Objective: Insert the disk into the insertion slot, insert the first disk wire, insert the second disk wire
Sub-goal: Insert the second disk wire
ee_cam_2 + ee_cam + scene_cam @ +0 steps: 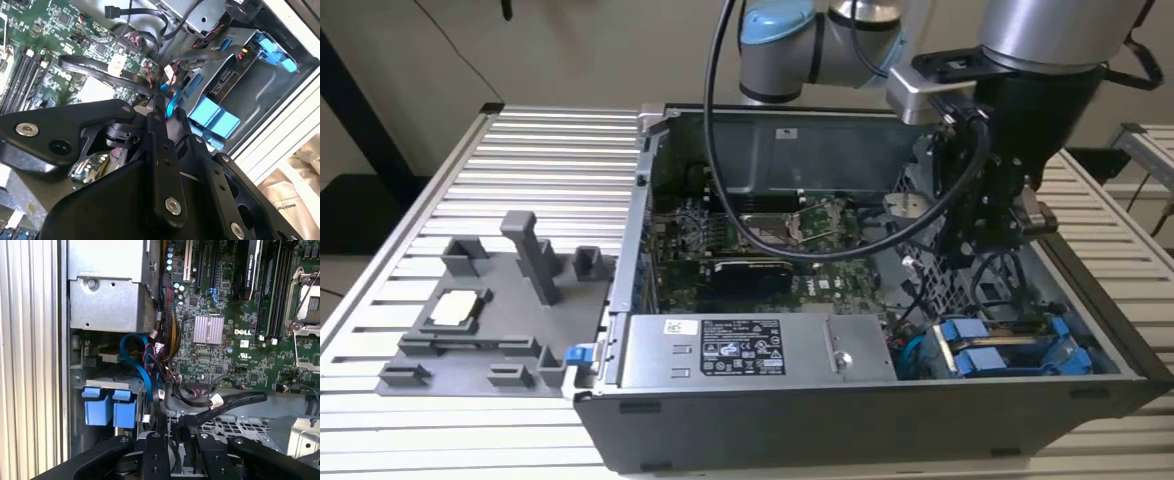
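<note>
Gripper [159, 102] is about level with the top rim of the computer case [854, 420], tip above black cables [240, 400] and a blue cable [142, 365]; grip state cannot tell. Just beyond, the disk [227, 80] lies in the insertion slot [262, 87]. Farther off, the motherboard [220, 305].

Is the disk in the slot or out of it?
In: in the second wrist view the disk sits inside the grey slot, with its connector edge showing.
</note>
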{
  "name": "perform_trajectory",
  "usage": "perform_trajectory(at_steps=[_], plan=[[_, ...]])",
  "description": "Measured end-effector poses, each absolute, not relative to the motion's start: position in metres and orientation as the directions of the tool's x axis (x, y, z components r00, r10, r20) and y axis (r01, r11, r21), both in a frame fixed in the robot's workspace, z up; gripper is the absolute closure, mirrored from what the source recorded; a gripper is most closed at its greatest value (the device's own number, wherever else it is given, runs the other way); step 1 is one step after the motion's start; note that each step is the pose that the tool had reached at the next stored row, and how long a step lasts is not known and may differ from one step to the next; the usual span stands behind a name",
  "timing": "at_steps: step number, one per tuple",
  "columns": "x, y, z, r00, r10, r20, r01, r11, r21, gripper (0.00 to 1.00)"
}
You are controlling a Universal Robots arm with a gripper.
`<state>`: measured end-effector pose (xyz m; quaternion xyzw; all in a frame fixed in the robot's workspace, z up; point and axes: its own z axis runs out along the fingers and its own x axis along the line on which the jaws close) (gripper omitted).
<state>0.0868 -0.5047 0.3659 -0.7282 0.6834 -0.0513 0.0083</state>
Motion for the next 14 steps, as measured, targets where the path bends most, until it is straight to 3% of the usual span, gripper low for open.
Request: perform_trajectory(at_steps=[14], plan=[[0.0861, -0.5043, 0.3638, 0.061, -0.996, 0.066, -0.994, -0.066, -0.083, 0.72]])
